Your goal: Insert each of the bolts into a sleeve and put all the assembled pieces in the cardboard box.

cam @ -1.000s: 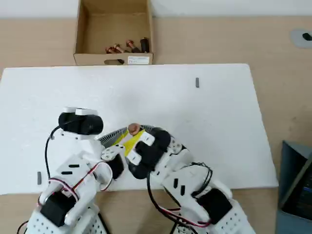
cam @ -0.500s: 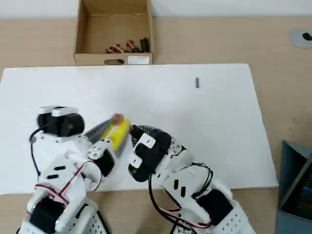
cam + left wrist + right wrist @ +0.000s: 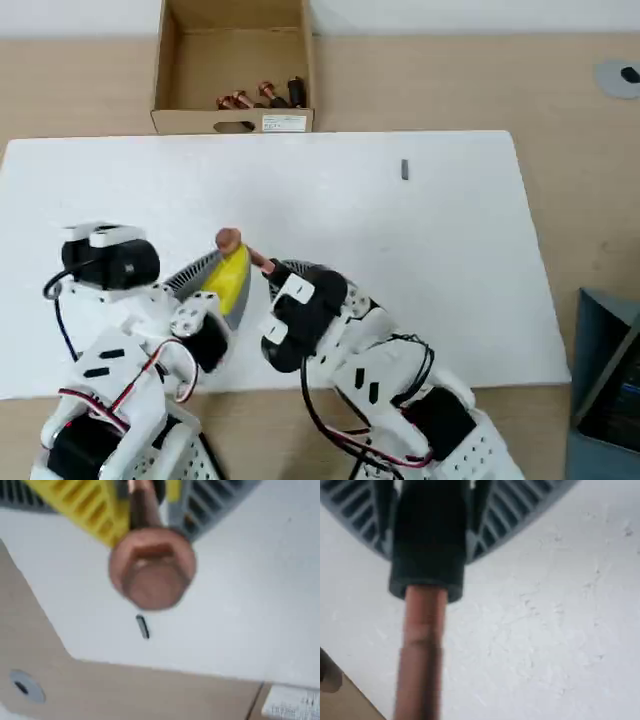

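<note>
So that the two can slide together, it seems, the left end effector (image 3: 230, 258) clamps the copper bolt (image 3: 152, 572) and the right end effector (image 3: 272, 270) clamps the black sleeve (image 3: 427, 555), close together over the white surface (image 3: 400, 260).

Left arm (image 3: 140, 335) and right arm (image 3: 345, 335) lie side by side, each one's jaws clamped shut, tips close together.

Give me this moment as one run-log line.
left gripper: shut on bolt | right gripper: shut on black sleeve, copper shank sticking out | cardboard box: pieces inside
</note>
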Motion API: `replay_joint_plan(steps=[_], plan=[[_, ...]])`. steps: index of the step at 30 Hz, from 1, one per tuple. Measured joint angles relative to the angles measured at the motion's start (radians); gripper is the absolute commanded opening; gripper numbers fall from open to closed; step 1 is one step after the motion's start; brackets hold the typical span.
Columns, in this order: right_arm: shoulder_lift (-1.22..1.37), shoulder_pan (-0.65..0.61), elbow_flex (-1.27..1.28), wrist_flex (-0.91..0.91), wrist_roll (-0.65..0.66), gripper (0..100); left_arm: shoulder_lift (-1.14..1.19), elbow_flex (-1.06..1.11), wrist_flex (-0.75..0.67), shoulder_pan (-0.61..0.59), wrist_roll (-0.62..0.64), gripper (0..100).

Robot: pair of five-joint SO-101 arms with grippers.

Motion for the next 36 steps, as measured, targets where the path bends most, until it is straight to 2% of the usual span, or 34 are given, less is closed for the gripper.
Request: replay_joint_plan(steps=[7,22,25,32,36], plan=[[-0.002,0.005,-0.009,0.0,-0.002,0.9,0.005,0.078,0.026,0.104,0.071,1],[-0.002,0.005,-0.012,0.0,-0.002,0.9,0.005,0.086,0.026,0.107,0.055,0],[-0.002,0.005,-0.012,0.0,-0.002,0.9,0.005,0.086,0.026,0.037,-0.011,0],[-0.002,0.02,-0.012,0.0,-0.002,0.9,0.005,0.091,0.026,-0.213,-0.216,0],[-0.002,0.051,-0.012,0.0,-0.002,0.9,0.005,0.167,0.026,-0.359,-0.33,0]])
